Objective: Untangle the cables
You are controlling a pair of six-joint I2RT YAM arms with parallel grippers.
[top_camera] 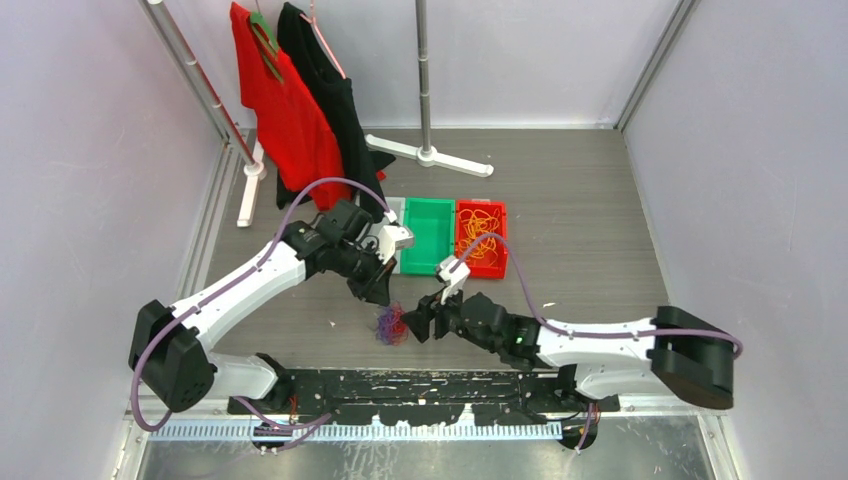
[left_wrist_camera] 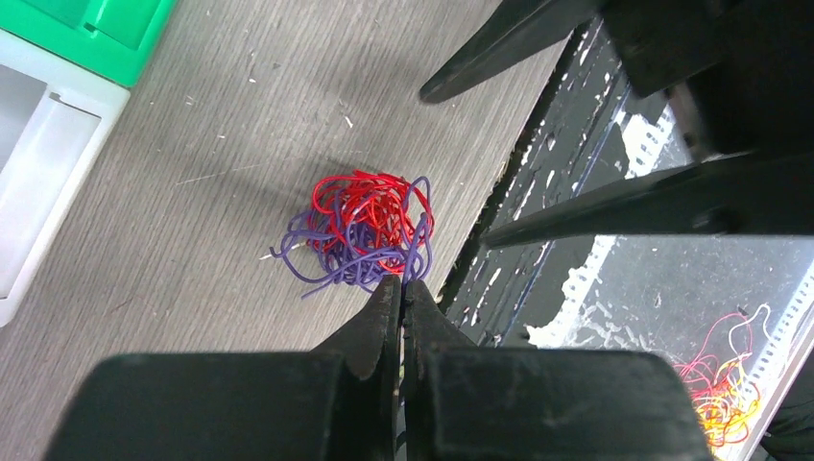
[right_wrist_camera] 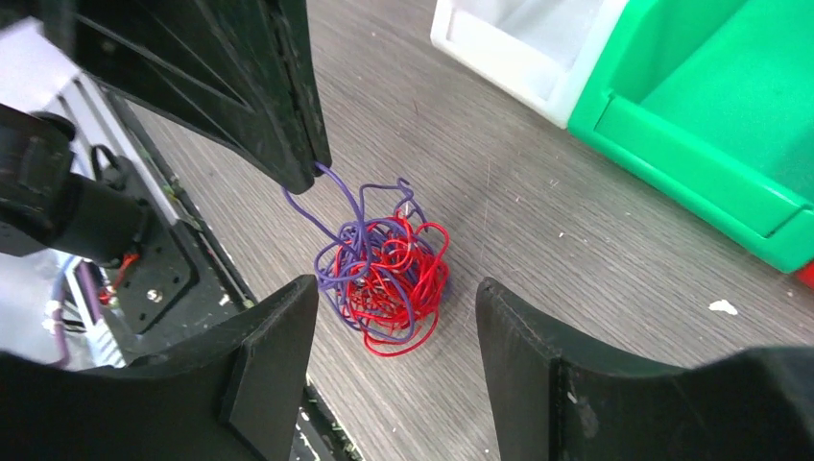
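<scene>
A wad of red and purple cables (top_camera: 390, 325) hangs from my left gripper above the wooden table near the front edge; it also shows in the left wrist view (left_wrist_camera: 370, 230) and the right wrist view (right_wrist_camera: 389, 274). My left gripper (top_camera: 383, 292) is shut, its tip (left_wrist_camera: 403, 284) pinching a purple strand that rises from the wad's edge (right_wrist_camera: 317, 178). My right gripper (top_camera: 418, 322) is open and empty, its fingers (right_wrist_camera: 278, 327) just to the right of the wad, pointing at it. Orange-yellow cables (top_camera: 480, 235) lie in a red bin.
A green bin (top_camera: 427, 235) and a white bin (top_camera: 395, 225) stand behind the wad, beside the red bin (top_camera: 500, 262). The black base plate (top_camera: 420, 385) runs along the table's front edge, close to the wad. A clothes rack with shirts (top_camera: 290, 110) stands far left.
</scene>
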